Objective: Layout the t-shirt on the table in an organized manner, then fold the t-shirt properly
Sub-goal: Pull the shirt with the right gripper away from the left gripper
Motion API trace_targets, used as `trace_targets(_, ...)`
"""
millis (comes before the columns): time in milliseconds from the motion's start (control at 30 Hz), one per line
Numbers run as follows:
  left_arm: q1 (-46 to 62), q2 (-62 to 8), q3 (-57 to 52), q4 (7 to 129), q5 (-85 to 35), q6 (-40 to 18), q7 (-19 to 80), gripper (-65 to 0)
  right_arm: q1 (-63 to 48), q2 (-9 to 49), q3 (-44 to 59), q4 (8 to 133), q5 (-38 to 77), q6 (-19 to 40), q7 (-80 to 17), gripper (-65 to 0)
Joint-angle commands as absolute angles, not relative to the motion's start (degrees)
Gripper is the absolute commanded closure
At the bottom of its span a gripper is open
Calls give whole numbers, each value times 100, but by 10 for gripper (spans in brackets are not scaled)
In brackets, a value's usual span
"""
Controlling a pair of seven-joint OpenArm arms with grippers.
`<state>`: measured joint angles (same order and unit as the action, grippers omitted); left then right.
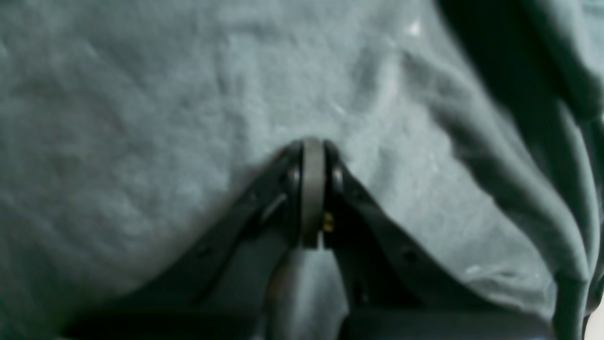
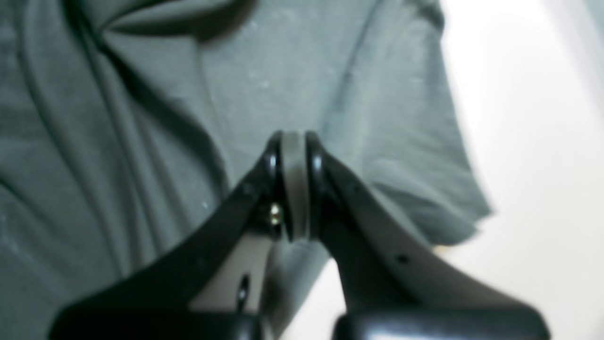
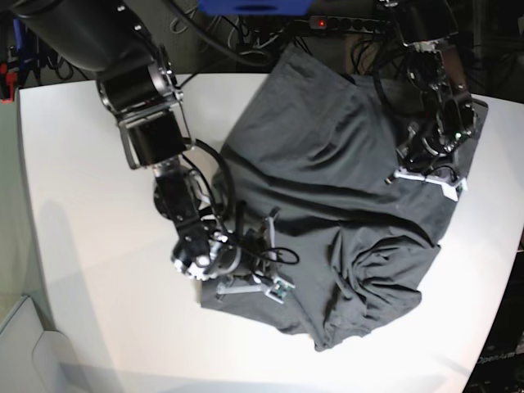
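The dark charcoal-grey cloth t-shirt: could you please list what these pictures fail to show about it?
- Dark charcoal-grey cloth t-shirt: neck label not made out; bunched folds in base view.
- Left wrist view: blurred close-up, shirt edges cut off.
- Left gripper, right gripper: shut; whether cloth is pinched is unclear.
- Large white matte table: edges cropped.

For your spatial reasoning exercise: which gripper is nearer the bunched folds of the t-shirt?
Left gripper, just above the bunched folds of the t-shirt; the right gripper is farther off, beside them.

left gripper [image 1: 313, 156] fingers closed, right gripper [image 2: 294, 146] likewise
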<state>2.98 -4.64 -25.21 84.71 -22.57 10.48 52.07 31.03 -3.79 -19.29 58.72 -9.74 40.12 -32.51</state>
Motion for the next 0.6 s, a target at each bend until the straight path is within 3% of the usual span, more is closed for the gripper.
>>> trace_targets(0, 277, -514, -2536, 8321, -2132, 1121, 5218, 0, 3363, -435, -1912, 5701, -919, 4000, -3055, 0)
trace_targets(200, 171, -1051, -2510, 7618, -2132, 1121, 4769, 0, 3644, -470, -1903, 4488, -927, 4000, -2457, 0)
trace_targets(400, -215, -1640, -2510, 7266, -2132, 1103, 4699, 0, 3442, 40, -1895, 4233, -927, 4000, -2325, 0)
trace_targets(567, -804, -1719, -2510, 7266, -1464, 1086, 4699, -1, 2985, 585, -1921, 4277, -927, 4000, -2343, 0)
